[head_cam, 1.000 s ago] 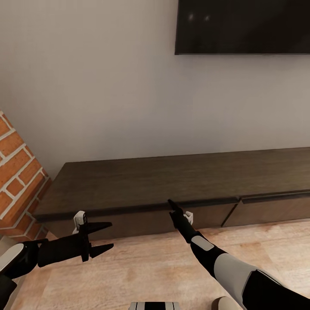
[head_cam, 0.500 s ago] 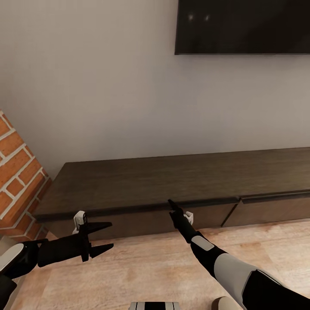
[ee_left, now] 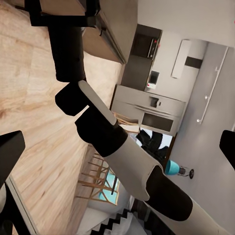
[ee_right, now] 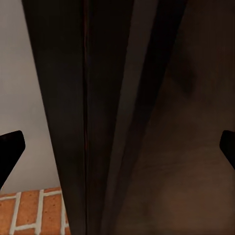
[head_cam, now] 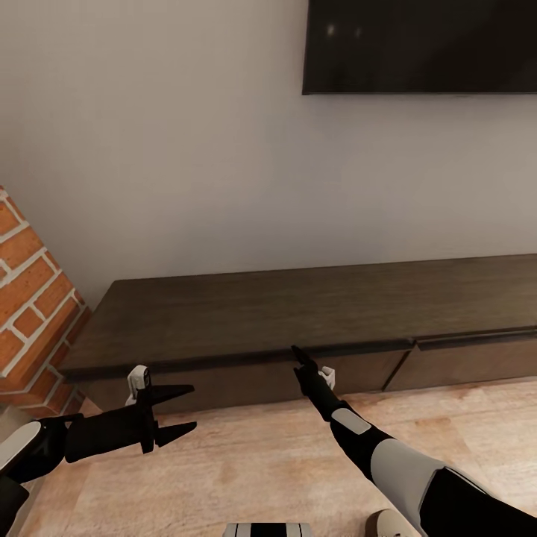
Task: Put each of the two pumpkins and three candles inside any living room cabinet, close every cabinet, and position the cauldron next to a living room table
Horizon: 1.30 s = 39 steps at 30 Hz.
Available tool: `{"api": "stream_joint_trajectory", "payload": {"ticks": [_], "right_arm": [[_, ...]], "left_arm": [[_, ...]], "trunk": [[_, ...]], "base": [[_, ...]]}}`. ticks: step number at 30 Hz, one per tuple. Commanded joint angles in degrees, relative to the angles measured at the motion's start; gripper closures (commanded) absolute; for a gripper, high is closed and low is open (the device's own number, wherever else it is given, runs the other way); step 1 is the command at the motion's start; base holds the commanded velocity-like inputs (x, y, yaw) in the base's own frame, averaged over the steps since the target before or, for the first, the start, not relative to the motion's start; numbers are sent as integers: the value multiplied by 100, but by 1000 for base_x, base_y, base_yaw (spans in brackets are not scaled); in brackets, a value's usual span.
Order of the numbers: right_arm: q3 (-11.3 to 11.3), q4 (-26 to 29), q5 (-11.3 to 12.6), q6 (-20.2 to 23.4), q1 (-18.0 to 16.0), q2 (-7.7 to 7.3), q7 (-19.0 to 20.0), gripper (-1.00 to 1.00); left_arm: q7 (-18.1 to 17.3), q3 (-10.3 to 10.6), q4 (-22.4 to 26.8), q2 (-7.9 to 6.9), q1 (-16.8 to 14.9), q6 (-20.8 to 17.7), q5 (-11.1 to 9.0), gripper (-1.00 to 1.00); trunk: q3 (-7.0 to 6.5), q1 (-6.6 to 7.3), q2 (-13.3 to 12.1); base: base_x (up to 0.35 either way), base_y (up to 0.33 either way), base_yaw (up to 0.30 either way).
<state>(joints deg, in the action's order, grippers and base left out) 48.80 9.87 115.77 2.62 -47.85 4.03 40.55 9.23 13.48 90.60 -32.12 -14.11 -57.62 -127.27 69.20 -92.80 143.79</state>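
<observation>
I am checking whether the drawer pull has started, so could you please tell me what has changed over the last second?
Nothing visibly changed. The right gripper stays at the top edge of the cabinet drawer front, which looks shut, and the left gripper still hangs open above the floor.

Cabinet point(head_cam: 298, 313): you face dark brown wood with faint grain, top and drawer fronts alike.
Wall point(head_cam: 164, 149) above the cabinet: plain pale grey.
TV point(head_cam: 421, 45) above the cabinet: black.
Brick column point(head_cam: 30, 298) left of the cabinet: orange-red bricks, white mortar.
Floor point(head_cam: 261, 462) before the cabinet: light wood planks.
Your left gripper point(head_cam: 177, 410): black fingers.
Your right arm point(head_cam: 380, 455): black with pale grey panels.
</observation>
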Motion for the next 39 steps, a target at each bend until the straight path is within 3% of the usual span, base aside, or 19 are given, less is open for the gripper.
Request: {"api": "stream_joint_trajectory", "payload": {"ticks": [1,14,15,39], "right_arm": [[34,-7,59,28,-5,1,30,-100],[34,-9,56,35,-5,1,29,-100],[34,-8,57,36,-5,1,30,100],[34,-8,50,45,-4,-5,28,100]], "left_arm": [[52,5,2,-3,-4,-4,-61,-100],[52,-3,2,-3,-4,-4,-61,-100],[52,-4,2,-4,-4,-4,-61,-100],[53,-4,2,-5,-4,-4,-61,-100]], "trunk": [[4,1,2],[4,1,2],[4,1,2],[4,1,2]], "base": [[-8,0,0],[40,0,0],[3,0,0],[-28,0,0]]}}
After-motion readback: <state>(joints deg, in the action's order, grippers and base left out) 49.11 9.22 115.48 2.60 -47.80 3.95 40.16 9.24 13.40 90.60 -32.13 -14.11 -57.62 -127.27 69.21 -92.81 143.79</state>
